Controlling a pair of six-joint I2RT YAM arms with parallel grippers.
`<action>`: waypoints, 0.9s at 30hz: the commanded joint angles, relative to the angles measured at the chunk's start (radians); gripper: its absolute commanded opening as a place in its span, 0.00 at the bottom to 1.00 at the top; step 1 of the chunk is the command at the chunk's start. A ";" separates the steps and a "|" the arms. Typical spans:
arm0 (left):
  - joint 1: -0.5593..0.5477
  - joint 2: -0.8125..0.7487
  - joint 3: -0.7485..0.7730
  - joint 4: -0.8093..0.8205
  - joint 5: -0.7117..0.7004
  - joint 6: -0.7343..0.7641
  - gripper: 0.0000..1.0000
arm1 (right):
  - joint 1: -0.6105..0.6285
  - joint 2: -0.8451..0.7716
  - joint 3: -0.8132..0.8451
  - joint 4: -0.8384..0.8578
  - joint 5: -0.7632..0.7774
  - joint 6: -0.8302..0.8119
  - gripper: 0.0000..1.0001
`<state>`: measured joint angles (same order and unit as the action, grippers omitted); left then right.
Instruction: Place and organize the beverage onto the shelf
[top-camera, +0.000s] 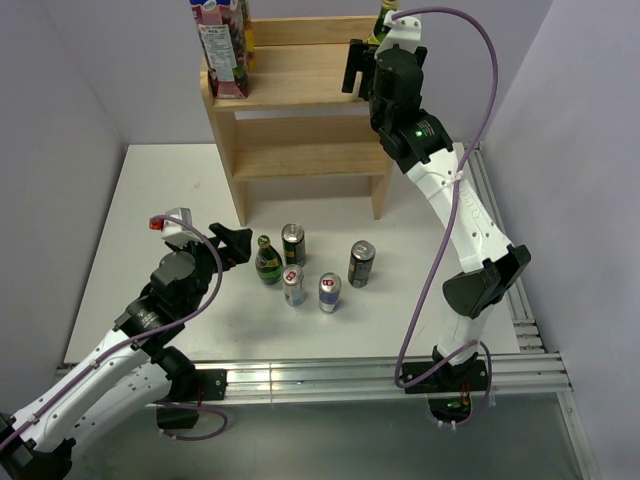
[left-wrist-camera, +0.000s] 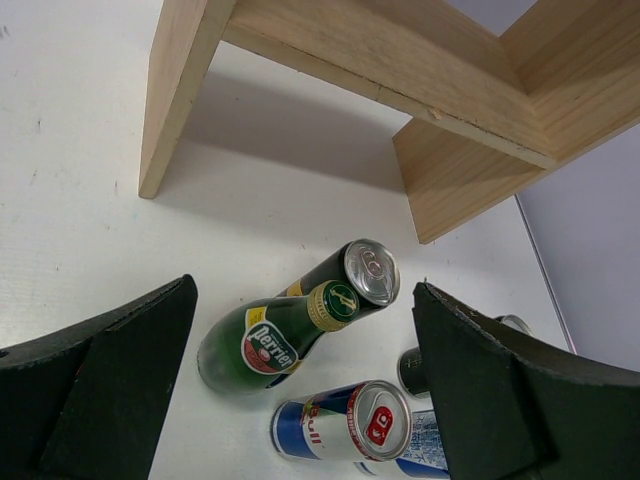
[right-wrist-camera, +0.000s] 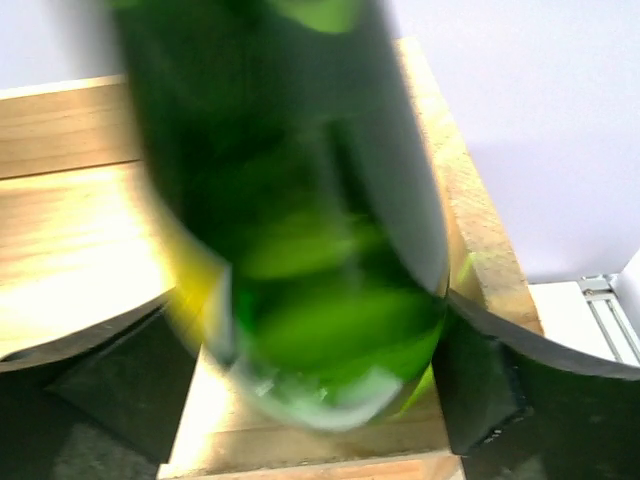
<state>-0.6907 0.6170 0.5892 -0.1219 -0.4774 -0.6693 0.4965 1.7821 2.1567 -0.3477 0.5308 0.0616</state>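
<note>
The light-wood two-tier shelf (top-camera: 300, 90) stands at the back of the table. It also shows in the left wrist view (left-wrist-camera: 400, 50) and the right wrist view (right-wrist-camera: 80, 200). My right gripper (top-camera: 372, 55) is at the right end of the top tier, open around a green glass bottle (top-camera: 385, 18), which fills the blurred right wrist view (right-wrist-camera: 300, 230) just above the board. My left gripper (top-camera: 235, 245) is open and empty, just left of a green Perrier bottle (top-camera: 267, 262) that stands between its jaws in the wrist view (left-wrist-camera: 265, 345).
A juice carton (top-camera: 225, 45) stands on the top tier's left end. On the table stand a dark can (top-camera: 293, 243), a Red Bull can (top-camera: 293, 285), a blue-and-silver can (top-camera: 329, 292) and another dark can (top-camera: 361, 263). Grey walls enclose the table.
</note>
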 joint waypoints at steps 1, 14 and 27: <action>-0.003 -0.011 0.021 0.015 -0.013 0.011 0.97 | -0.026 -0.058 0.022 0.047 0.060 -0.008 0.94; -0.004 -0.014 0.008 0.014 -0.021 0.005 0.97 | -0.026 -0.058 0.014 0.041 0.064 0.007 1.00; -0.004 -0.068 -0.072 0.013 0.026 -0.006 0.99 | -0.018 -0.254 -0.162 0.029 -0.023 0.047 1.00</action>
<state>-0.6907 0.5671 0.5243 -0.1280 -0.4683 -0.6727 0.5014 1.6169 2.0163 -0.3367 0.4763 0.1093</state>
